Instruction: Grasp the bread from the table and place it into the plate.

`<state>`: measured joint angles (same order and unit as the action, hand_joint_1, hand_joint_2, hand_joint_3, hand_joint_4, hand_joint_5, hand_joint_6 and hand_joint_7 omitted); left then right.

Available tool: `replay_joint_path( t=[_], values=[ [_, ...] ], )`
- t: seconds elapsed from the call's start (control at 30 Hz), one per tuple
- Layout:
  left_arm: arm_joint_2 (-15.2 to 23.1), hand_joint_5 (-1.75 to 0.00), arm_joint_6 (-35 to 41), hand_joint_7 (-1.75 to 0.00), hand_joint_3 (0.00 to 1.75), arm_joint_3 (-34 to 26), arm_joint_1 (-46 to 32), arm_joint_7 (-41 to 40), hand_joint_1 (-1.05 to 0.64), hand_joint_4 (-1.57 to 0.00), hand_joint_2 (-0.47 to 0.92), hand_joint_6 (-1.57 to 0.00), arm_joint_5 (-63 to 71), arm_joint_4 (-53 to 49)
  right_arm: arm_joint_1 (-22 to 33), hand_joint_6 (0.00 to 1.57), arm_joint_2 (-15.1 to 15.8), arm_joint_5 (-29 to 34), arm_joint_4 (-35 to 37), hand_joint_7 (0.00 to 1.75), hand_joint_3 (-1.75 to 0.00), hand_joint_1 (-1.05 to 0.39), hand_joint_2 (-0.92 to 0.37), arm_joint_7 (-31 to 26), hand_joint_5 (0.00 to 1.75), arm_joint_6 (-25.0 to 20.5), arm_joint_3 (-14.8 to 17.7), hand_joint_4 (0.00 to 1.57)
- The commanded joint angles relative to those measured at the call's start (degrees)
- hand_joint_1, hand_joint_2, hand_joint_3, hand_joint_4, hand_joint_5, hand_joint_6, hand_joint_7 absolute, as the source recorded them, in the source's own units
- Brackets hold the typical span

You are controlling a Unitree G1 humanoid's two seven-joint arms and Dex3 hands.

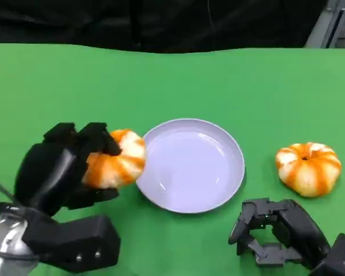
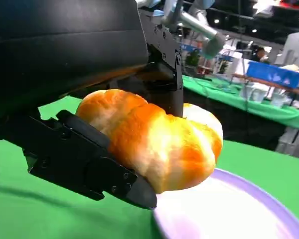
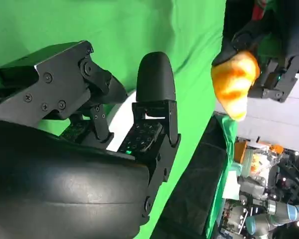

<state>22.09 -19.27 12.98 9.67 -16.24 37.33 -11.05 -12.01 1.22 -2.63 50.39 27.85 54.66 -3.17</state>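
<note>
Carrying the bread [image 1: 116, 160] to the plate [image 1: 218, 190] is the step in hand, and it looks well along: the left hand [image 1: 63, 167] grips the orange-and-white loaf between its black fingers [image 2: 89, 164], lifted off the green table [image 1: 57, 86], with the loaf's far end reaching just over the plate's near rim. The plate lies directly beyond that hand's fingertips, so to finish cleanly I would carry the loaf further out past the rim until it hangs over the flat middle of the plate, lower it close to the surface, and only then spread the fingers; letting go where it is now would likely tip the loaf onto the rim or back onto the cloth. The fingers under the loaf should stay above the rim so they do not nudge the plate. The right hand [image 1: 276, 233] rests low, holding nothing, its fingers partly curled with a gap between them, on the opposite side of the plate from the left hand, and a second bread [image 1: 308, 168] lies on the table just beyond it. The left wrist view shows the loaf [image 2: 154, 144] against the plate's edge [image 2: 284, 219] but not how high it hangs, and the dark shell hides how the upper fingers sit on it. The right wrist view shows the held loaf [image 3: 233, 82] only small and far off.
</note>
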Motion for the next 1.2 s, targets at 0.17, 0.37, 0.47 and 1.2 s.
replay_joint_path(
  t=[0.17,0.37,0.47,1.2],
  values=[
    [-0.95,-1.75,-1.61,-1.53,0.01,0.79,3.04,-0.54,-0.09,-0.53,0.84,-0.52,0.29,-2.74,-0.28,0.97,0.54,0.55,-0.13,1.05,-1.0,0.1,-0.6,-0.95,1.38,0.46,-0.17,0.95],
    [-3.39,-1.75,-2.31,-1.52,0.0,3.38,7.49,1.08,-0.11,-0.53,0.83,-0.53,0.35,-5.84,-0.01,0.96,0.2,0.24,-0.55,1.06,-1.0,0.08,-0.6,-1.05,1.39,-0.21,-0.28,0.95],
    [-3.96,-1.75,-1.85,-1.52,0.0,4.04,8.6,1.56,-0.11,-0.53,0.83,-0.54,0.31,-6.75,0.06,0.96,0.22,0.56,-0.58,1.06,-1.0,0.08,-0.6,-1.34,1.39,-0.03,-0.38,0.95],
    [-9.02,-1.72,-3.97,-1.49,0.0,8.19,20.4,2.01,-0.1,-0.47,0.85,-0.52,-0.16,-21.62,0.18,0.98,0.52,2.96,-0.45,1.01,-1.01,0.07,-0.58,-4.62,1.36,0.78,-1.72,0.98]
  ],
)
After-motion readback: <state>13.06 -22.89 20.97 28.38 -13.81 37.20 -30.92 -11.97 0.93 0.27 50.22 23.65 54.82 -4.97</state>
